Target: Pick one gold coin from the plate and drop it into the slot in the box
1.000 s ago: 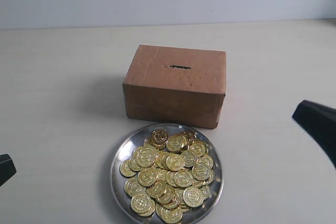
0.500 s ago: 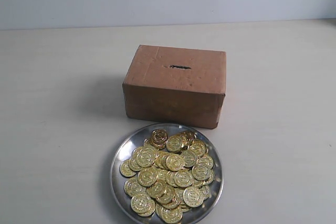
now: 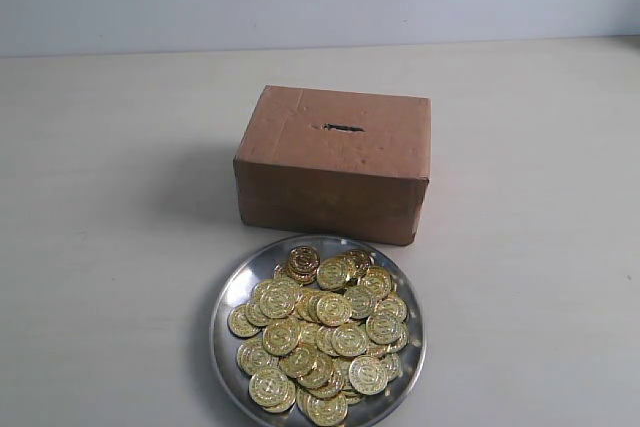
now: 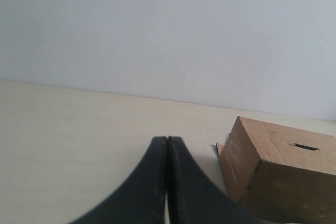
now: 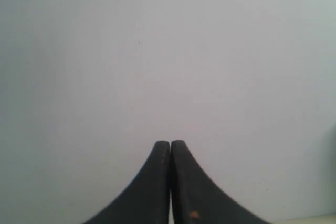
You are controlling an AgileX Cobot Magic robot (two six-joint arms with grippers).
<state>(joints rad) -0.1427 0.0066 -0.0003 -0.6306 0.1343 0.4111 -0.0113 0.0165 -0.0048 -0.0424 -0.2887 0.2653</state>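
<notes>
Your left gripper (image 4: 167, 144) is pressed closed on nothing. At centre, the plate (image 3: 222, 299) sits nearest, heaped with gold coins (image 3: 320, 332). The box (image 3: 330, 182) stands just beyond it, slot (image 3: 343, 128) on top. A coin is already in the box, so picking and dropping are both done. Your right gripper (image 5: 170, 146) is likewise closed and empty. No writing is legible anywhere.

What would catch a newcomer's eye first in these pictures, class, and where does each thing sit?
A heap of gold coins glitters on the silver plate, nearest the exterior camera. Beyond it stands the brown cardboard box, a dark slot in its top face. In the wrist views the black left gripper and right gripper are both shut, holding nothing.
</notes>
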